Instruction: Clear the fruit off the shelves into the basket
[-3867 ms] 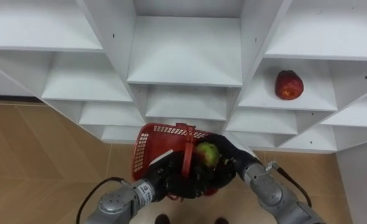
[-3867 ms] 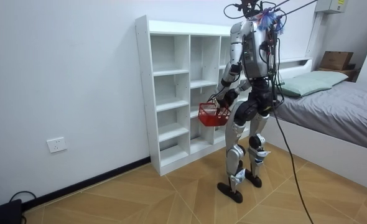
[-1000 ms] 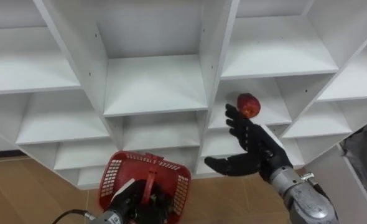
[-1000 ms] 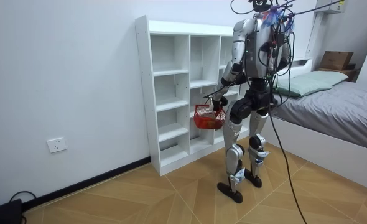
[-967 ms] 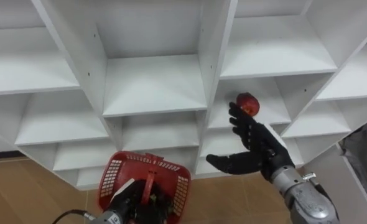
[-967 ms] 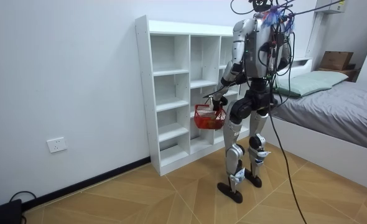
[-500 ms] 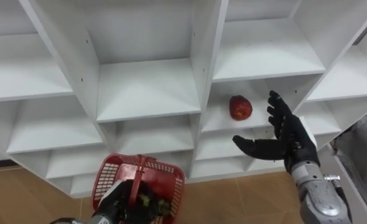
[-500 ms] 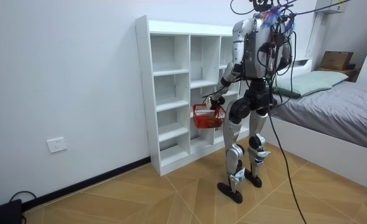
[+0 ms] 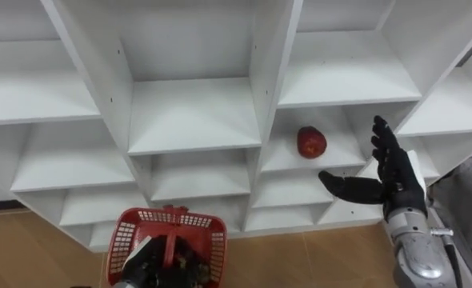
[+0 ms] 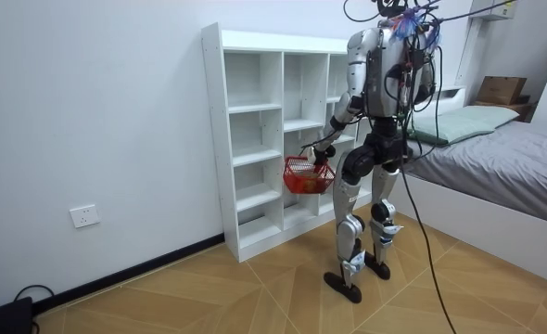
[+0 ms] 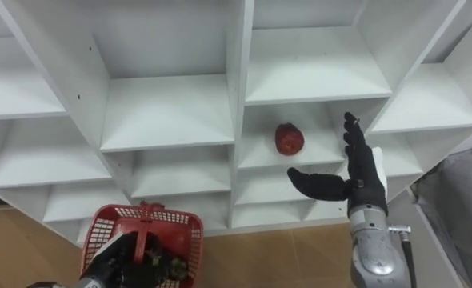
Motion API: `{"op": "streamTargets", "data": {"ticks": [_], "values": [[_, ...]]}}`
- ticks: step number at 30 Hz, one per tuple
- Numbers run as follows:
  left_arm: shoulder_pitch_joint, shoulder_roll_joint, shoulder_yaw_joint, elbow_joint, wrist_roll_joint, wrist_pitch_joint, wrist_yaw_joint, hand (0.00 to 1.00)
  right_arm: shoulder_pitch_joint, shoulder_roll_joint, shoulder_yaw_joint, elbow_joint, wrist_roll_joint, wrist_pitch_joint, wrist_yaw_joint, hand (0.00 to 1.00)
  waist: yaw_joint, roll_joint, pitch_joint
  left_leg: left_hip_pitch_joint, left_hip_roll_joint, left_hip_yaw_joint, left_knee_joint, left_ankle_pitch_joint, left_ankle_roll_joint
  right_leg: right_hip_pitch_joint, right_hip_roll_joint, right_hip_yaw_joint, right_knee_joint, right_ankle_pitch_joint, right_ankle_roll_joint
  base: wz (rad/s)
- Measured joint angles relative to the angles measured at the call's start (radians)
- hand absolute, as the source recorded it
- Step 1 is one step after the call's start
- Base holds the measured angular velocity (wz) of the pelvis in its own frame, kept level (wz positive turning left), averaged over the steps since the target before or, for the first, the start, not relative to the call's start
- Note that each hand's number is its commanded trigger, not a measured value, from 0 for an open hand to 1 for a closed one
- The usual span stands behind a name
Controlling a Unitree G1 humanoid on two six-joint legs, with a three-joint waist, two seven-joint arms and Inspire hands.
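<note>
Step in hand, as judged: the reach for the red apple (image 9: 310, 142), lying right of centre in the closet (image 9: 192, 112); right hand (image 9: 390, 182) at right edge, fingers straight and apart, near it, not touching; left hand (image 9: 150, 262) at bottom left, clamped on the handle of the red basket (image 9: 126, 234); next: move in, close round the fruit.

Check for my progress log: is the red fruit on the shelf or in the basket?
On the shelf: the red fruit lies in a closet cubby, apart from the open right hand; the basket hangs lower.
</note>
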Motion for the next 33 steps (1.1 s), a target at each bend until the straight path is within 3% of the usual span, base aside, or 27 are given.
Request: {"op": "streamTargets", "data": {"ticks": [8,11,17,20,22,29,33], "values": [[-0.003,0.004,-0.001,-0.037,0.0,0.0,-0.003,1.0,-0.093,-0.004,0.002,0.108,-0.049,-0.009,-0.009,0.0,0.006,0.005,-0.0009,-0.038,-0.001,-0.023,0.007,0.001,-0.001,-0.02,-0.001,-0.022,-0.01,0.001,-0.002,0.09],[-0.022,0.005,-0.001,-0.035,-0.001,0.0,-0.001,1.0,-0.167,-0.006,0.006,0.189,-0.05,-0.019,-0.028,0.0,0.009,0.005,-0.0007,-0.063,-0.001,-0.031,0.016,0.001,-0.001,-0.042,-0.002,-0.027,-0.005,0.001,-0.002,0.05],[-0.051,0.004,-0.011,-0.022,-0.002,0.002,0.0,1.0,-0.229,-0.037,0.024,0.271,-0.054,-0.021,-0.043,0.0,0.033,0.005,0.0009,-0.089,-0.002,-0.042,0.032,0.001,-0.001,-0.062,-0.009,-0.048,0.012,-0.006,-0.005,0.07],[-0.055,0.005,-0.014,-0.021,-0.002,0.006,0.0,1.0,-0.253,-0.038,0.032,0.297,-0.055,-0.022,-0.052,0.0,0.034,0.004,0.0066,-0.113,-0.002,-0.053,0.046,0.001,-0.001,-0.075,-0.012,-0.066,0.014,-0.006,-0.006,0.12],[-0.074,0.004,-0.013,-0.022,-0.002,0.008,0.0,1.0,-0.293,-0.038,0.033,0.349,-0.067,-0.021,-0.069,0.0,0.036,0.0,0.0146,-0.153,-0.002,-0.065,0.068,0.001,-0.001,-0.107,-0.014,-0.074,0.03,-0.007,-0.007,0.14],[-0.086,-0.002,-0.01,-0.016,-0.001,0.015,-0.009,1.0,-0.351,-0.039,0.002,0.424,-0.083,-0.021,-0.077,0.0,0.068,0.002,0.0188,-0.208,-0.002,-0.071,0.099,0.001,0.0,-0.156,-0.017,-0.077,0.055,-0.008,-0.012,0.02],[-0.092,-0.002,-0.01,-0.016,-0.002,0.017,-0.025,1.0,-0.367,-0.063,0.002,0.43,-0.083,-0.021,-0.087,0.0,0.088,0.001,0.0221,-0.257,-0.002,-0.075,0.121,0.001,0.0,-0.211,-0.021,-0.074,0.092,-0.015,-0.015,0.01]]}}
